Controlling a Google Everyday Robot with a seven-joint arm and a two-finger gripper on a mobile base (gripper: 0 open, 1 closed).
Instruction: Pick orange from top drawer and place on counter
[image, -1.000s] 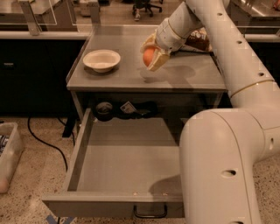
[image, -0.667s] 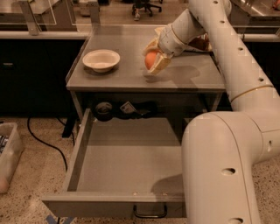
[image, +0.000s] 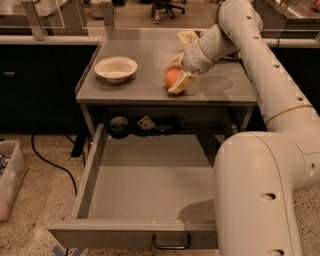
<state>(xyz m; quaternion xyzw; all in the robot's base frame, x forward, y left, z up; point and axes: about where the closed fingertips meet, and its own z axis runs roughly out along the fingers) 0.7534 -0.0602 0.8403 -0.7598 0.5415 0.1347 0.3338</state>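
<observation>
Holding one orange (image: 172, 75), gripper (image: 173, 79) at one counter (image: 140, 92)

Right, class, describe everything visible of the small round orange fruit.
The small round bright-orange fruit looks smooth-skinned and whole. Only part of it shows, because the cream two-finger gripper is shut on it, one finger above, one below. It is at the flat grey metal counter, near its front edge, right of the shallow white bowl; whether it rests on the surface cannot be told.
</observation>
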